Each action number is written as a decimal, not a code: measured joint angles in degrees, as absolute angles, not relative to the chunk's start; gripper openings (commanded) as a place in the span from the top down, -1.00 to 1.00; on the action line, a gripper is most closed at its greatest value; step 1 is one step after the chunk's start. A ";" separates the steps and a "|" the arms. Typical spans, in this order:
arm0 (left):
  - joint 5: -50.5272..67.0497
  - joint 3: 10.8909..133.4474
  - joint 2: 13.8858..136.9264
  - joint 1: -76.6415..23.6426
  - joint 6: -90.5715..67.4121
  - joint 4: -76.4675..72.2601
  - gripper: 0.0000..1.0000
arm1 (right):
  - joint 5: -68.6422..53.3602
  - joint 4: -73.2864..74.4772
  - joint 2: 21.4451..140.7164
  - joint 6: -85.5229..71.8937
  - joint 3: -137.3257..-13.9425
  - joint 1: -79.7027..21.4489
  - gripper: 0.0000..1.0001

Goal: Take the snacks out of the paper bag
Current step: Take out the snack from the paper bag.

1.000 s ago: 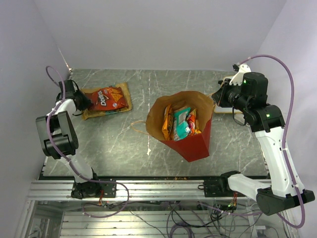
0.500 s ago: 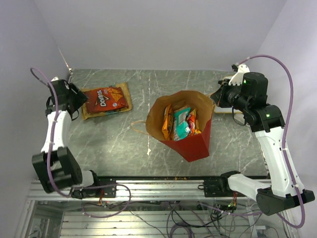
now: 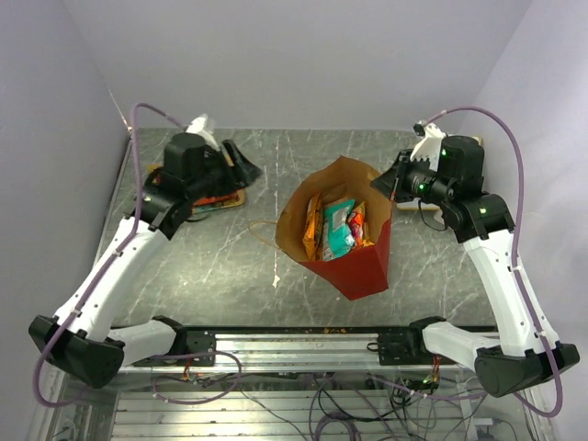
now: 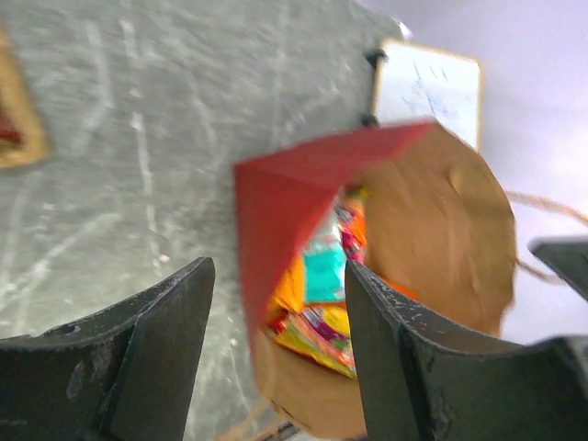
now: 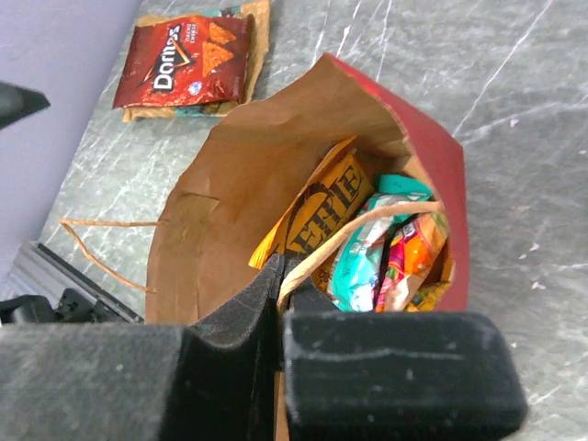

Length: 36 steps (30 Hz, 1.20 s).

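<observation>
A large paper carrier bag [image 3: 354, 266], red outside and brown kraft inside, is seen standing open near the middle of a grey marbled table [image 3: 211, 266]. It is packed with assorted crinkly snack packets [image 3: 335, 230]. Among them, a flat orange chip bag with dark lettering [image 5: 322, 216] is set against the brown inner wall. A teal packet [image 5: 363, 248] and smaller orange and pink packets are crowded just beside it.

The right gripper [image 5: 278, 276] is held over the bag's right rim. Its two dark fingers are pressed together on a thin twisted tan handle [image 5: 367, 220], which is looped across the bag's mouth above the packets. A second tan handle [image 5: 101, 243] is sticking out in the air from the bag's left rim.

The left gripper [image 4: 276, 276] is raised above the table, left of the bag and pointed towards it. Its fingers [image 4: 161, 349] are spread well apart, and nothing is held between them.

A red chip packet with white lettering [image 5: 184, 60] is laid flat on a tan sheet-like item at the far left of the table, well apart from the bag. In the overhead view it is partly hidden by the left arm. A white wood-framed board [image 4: 427, 87] is seen on the table beyond the bag.
</observation>
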<state>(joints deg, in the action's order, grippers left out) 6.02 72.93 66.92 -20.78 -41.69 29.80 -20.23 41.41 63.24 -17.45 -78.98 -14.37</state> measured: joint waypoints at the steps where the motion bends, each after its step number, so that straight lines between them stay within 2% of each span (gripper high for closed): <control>1: 4.99 73.84 66.98 -24.32 -41.91 30.13 -0.36 | -20.47 41.04 63.22 -17.91 -78.30 -14.37 1.00; 5: -0.34 76.47 68.64 -40.16 -41.71 31.40 -0.32 | -20.60 40.16 63.18 -19.75 -76.44 -14.37 1.00; 8: -4.73 78.85 72.93 -50.59 -40.47 31.73 -0.21 | -20.27 39.68 62.81 -20.78 -76.44 -14.37 1.00; 14: -13.47 85.71 85.67 -62.50 -35.73 32.53 -0.03 | -19.79 39.72 62.13 -21.19 -76.82 -14.37 1.00; 18: -18.33 85.69 90.70 -65.10 -34.26 32.36 -0.05 | -19.49 40.36 62.13 -21.10 -77.82 -14.37 1.00; 36: -31.11 81.69 96.20 -64.71 -40.91 32.45 -0.23 | -19.44 43.20 61.84 -18.83 -80.55 -14.37 1.00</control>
<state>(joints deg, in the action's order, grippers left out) -31.11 81.69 96.20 -64.71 -40.91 32.45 -19.44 43.20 61.84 -18.83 -80.55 -14.37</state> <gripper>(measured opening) 0.600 0.004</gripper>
